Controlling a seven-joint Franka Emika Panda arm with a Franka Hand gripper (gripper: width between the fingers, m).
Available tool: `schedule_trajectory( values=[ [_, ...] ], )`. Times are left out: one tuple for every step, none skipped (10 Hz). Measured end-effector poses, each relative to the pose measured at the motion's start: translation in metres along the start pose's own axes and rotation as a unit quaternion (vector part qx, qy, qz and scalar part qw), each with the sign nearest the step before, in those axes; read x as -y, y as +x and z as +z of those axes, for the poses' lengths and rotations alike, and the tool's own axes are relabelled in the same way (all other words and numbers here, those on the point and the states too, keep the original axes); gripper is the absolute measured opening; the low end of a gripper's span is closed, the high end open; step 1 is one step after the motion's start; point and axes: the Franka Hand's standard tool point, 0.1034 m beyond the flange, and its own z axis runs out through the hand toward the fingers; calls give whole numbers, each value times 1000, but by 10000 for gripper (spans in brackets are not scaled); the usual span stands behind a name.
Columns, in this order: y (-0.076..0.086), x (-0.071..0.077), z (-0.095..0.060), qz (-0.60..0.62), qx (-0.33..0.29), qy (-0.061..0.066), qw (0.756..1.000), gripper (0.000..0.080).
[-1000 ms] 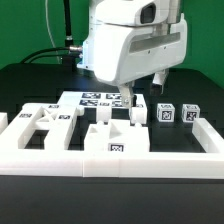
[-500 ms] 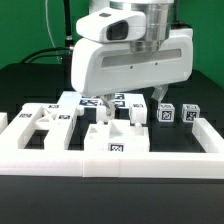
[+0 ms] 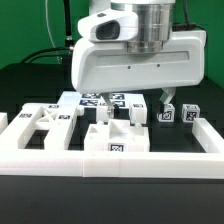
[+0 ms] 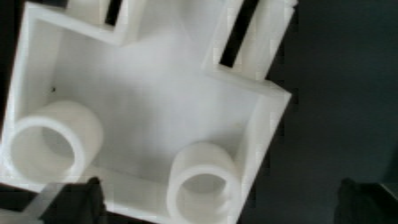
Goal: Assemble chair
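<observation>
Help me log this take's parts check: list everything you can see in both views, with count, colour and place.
cut-out panel: one, white, on the table at the exterior view's left.
tagged block: one, white, centre, just behind the rail.
small tagged blocks: two, white with black tags, at the exterior view's right.
socketed panel: one, white, two round sockets, fills the wrist view; it is the centre tagged block above.
marker board: one, white with black tags, behind the centre parts.
rail: one, white, along the front.
table: one, black.
cables: black, at the back; count unclear.
gripper: one, white body, open, above the centre parts.
</observation>
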Motion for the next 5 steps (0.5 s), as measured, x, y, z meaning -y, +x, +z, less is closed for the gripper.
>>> schedule_trajectory(
  values=[
    [1, 0, 6, 55, 5, 1, 998, 649],
    [5, 0, 10, 93, 5, 4, 996, 649],
    [6, 2, 12, 117, 5, 6, 993, 649],
    [4, 4, 19, 115, 7, 6, 993, 649],
    [4, 4, 25, 113, 4, 6, 994, 649]
  ],
)
